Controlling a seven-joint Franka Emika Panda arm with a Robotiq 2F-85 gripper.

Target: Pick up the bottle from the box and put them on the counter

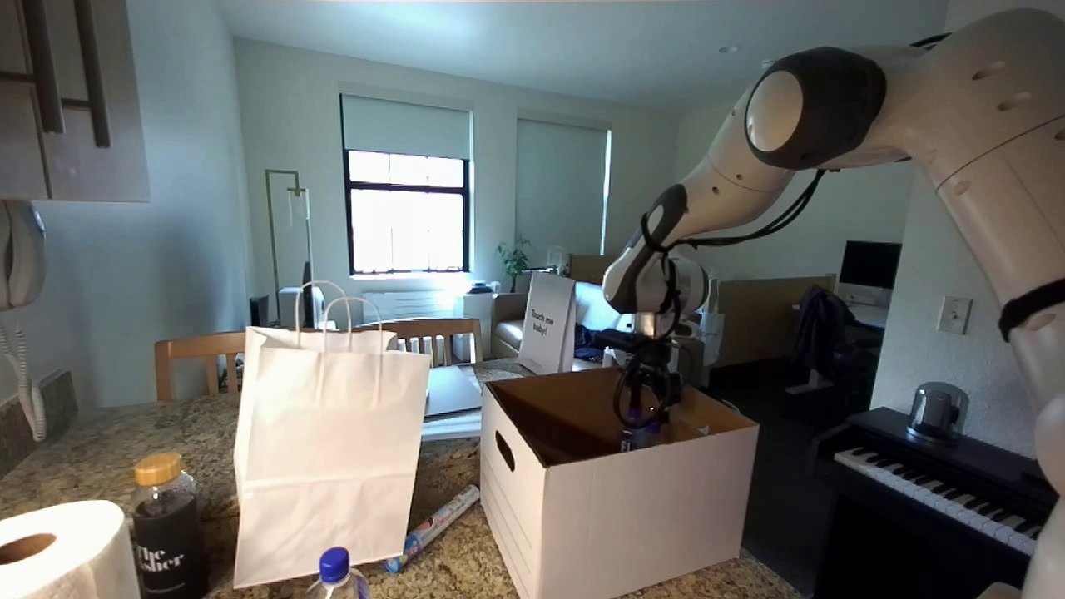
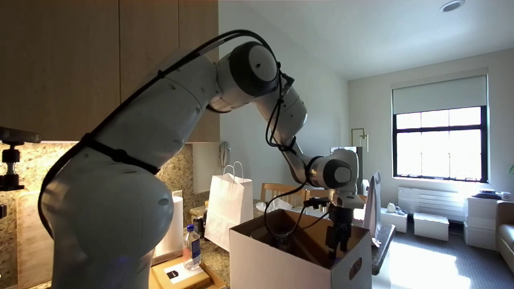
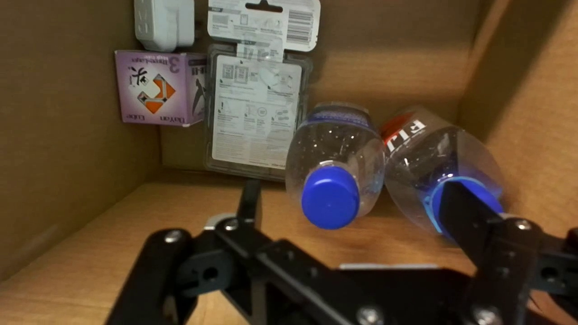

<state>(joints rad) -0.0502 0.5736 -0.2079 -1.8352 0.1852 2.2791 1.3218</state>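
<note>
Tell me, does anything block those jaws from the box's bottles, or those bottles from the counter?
Nothing visible blocks the open jaws from the wrist view's left bottle; they partly hide the right bottle. Walls of the box stand between both and the counter.

In an exterior view the bottom edge cuts off a bottle (image 1: 336,572) and the box (image 1: 645,512), while in the wrist view a black finger (image 3: 461,217) partly hides the cap (image 3: 480,194) of another bottle (image 3: 433,149).
</note>
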